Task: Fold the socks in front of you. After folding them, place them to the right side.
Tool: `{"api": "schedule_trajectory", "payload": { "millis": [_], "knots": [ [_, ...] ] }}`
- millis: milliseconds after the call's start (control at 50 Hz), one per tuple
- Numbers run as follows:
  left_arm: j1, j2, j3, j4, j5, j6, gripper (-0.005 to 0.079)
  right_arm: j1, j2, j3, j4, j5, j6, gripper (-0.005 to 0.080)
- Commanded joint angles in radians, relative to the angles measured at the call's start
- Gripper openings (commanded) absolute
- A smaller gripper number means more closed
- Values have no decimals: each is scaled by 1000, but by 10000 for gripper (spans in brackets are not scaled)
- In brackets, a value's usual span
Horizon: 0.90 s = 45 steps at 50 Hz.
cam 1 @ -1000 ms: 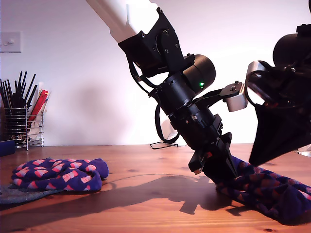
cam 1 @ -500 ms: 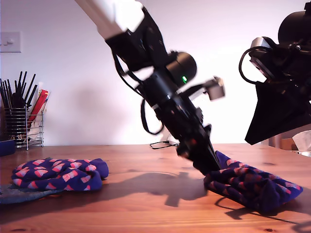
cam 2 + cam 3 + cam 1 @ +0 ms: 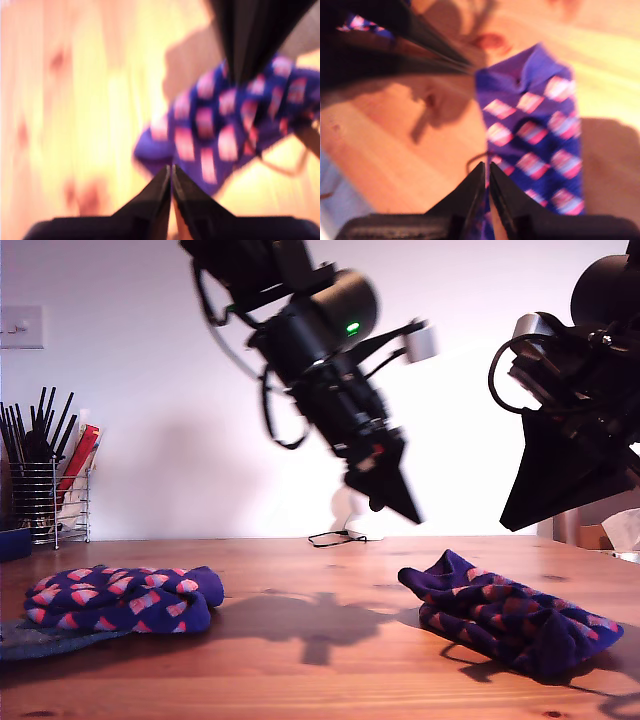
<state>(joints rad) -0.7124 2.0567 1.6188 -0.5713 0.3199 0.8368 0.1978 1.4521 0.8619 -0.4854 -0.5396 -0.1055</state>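
Lying near the tabletop's (image 3: 300, 660) front edge, toward its right end in the exterior view, is a folded checked sock (image 3: 510, 625), free of both arms. Toward the left end a second checked sock (image 3: 125, 600) rests bunched on a grey sock (image 3: 40, 643). I see my first end effector (image 3: 410, 512) raised above the tabletop, jaws pressed together and empty. My second end effector (image 3: 512, 518) hangs higher over the folded sock, likewise closed. A wire basket (image 3: 45, 505) stands at the far left edge.
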Motion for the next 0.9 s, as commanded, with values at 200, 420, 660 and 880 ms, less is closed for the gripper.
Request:
{"api": "schedule_trajectory", "payload": {
  "millis": [200, 420, 660, 880],
  "knots": [
    [72, -17, -23, -126, 22, -236, -21, 0, 85, -11, 48, 0, -1, -13],
    [76, -33, -23, -204, 63, -341, -21, 2, 174, -11, 93, -1, 0, -13],
    [76, -85, -23, -265, 167, -419, -21, 18, 256, -11, 117, -8, -1, -13],
    [76, -109, -23, -328, 195, -442, -21, 24, 319, -11, 165, 32, 0, -13]
  ]
}}
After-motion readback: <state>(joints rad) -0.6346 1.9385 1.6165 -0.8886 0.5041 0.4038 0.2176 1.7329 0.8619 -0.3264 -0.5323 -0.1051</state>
